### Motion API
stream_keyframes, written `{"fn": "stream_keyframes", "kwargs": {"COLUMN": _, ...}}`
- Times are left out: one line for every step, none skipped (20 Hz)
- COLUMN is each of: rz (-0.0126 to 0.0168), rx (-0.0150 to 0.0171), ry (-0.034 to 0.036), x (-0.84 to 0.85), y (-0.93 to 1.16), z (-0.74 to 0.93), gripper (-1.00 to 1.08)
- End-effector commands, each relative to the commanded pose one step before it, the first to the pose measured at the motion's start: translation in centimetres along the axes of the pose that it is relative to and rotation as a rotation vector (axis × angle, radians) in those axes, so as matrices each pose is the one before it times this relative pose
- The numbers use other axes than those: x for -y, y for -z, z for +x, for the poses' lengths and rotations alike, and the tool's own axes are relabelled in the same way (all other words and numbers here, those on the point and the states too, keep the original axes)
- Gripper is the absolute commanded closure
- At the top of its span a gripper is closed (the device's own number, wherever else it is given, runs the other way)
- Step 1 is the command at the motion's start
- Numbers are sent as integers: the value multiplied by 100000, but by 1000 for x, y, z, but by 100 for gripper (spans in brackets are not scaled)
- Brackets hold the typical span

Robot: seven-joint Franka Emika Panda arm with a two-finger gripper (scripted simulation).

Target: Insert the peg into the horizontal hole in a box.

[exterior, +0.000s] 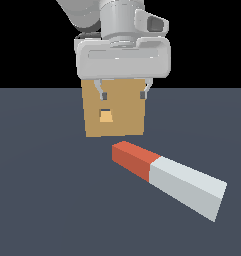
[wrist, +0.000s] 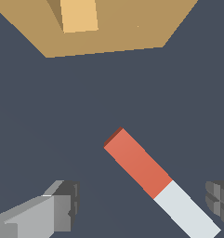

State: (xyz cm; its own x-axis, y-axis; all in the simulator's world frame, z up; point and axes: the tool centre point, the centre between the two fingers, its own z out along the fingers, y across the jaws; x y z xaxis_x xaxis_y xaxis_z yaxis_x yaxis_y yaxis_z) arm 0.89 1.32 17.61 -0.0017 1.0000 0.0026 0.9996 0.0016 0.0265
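Note:
The peg (exterior: pixel 167 177) lies flat on the dark floor, its red end toward the tan box (exterior: pixel 123 122) and its pale grey-white part toward the exterior view's right. The box stands behind it, with its small square hole (exterior: pixel 106 116) facing the camera. My gripper (exterior: pixel 123 93) hangs open and empty above the floor, in front of the box's upper part, well above the peg. In the wrist view the peg (wrist: pixel 153 179) lies slantwise between my two fingertips (wrist: pixel 67 204), and the box (wrist: pixel 104 28) with its hole (wrist: pixel 79 15) is beyond it.
The dark grey floor (exterior: pixel 42 200) extends all round the peg and box. Nothing else stands on it.

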Motion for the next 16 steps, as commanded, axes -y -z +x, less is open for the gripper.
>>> {"fn": "stream_keyframes", "kwargs": {"rz": 0, "rx": 0, "ry": 0, "x": -1, "y": -1, "z": -1, "gripper": -92}}
{"fn": "stream_keyframes", "kwargs": {"rz": -1, "rx": 1, "ry": 69, "x": -3, "y": -5, "z": 2, "gripper": -92}}
{"fn": "stream_keyframes", "kwargs": {"rz": 5, "rx": -2, "ry": 138, "x": -10, "y": -21, "z": -38, "gripper": -92}}
{"fn": "stream_keyframes", "kwargs": {"rz": 8, "rx": -4, "ry": 249, "x": -16, "y": -35, "z": -52, "gripper": -92}}
{"fn": "stream_keyframes", "kwargs": {"rz": 12, "rx": -5, "ry": 359, "x": -23, "y": -49, "z": -66, "gripper": -92}}
{"fn": "stream_keyframes", "kwargs": {"rz": 15, "rx": -7, "ry": 463, "x": -30, "y": -63, "z": -84, "gripper": -92}}
{"fn": "stream_keyframes", "kwargs": {"rz": 19, "rx": -8, "ry": 561, "x": -36, "y": -77, "z": -106, "gripper": -92}}
{"fn": "stream_keyframes", "kwargs": {"rz": 22, "rx": -9, "ry": 662, "x": -43, "y": -91, "z": -127, "gripper": -92}}
{"fn": "stream_keyframes", "kwargs": {"rz": 26, "rx": -11, "ry": 768, "x": -50, "y": -105, "z": -145, "gripper": -92}}
{"fn": "stream_keyframes", "kwargs": {"rz": 29, "rx": -13, "ry": 873, "x": -57, "y": -119, "z": -164, "gripper": -92}}
{"fn": "stream_keyframes", "kwargs": {"rz": 33, "rx": -14, "ry": 978, "x": -64, "y": -134, "z": -184, "gripper": -92}}
{"fn": "stream_keyframes", "kwargs": {"rz": 36, "rx": -16, "ry": 1085, "x": -71, "y": -149, "z": -204, "gripper": -92}}
{"fn": "stream_keyframes", "kwargs": {"rz": 40, "rx": -17, "ry": 1193, "x": -79, "y": -163, "z": -223, "gripper": -92}}
{"fn": "stream_keyframes", "kwargs": {"rz": 43, "rx": -19, "ry": 1300, "x": -86, "y": -178, "z": -245, "gripper": -92}}
{"fn": "stream_keyframes", "kwargs": {"rz": 47, "rx": -20, "ry": 1409, "x": -94, "y": -193, "z": -266, "gripper": -92}}
{"fn": "stream_keyframes", "kwargs": {"rz": 51, "rx": -22, "ry": 1523, "x": -102, "y": -209, "z": -286, "gripper": -92}}
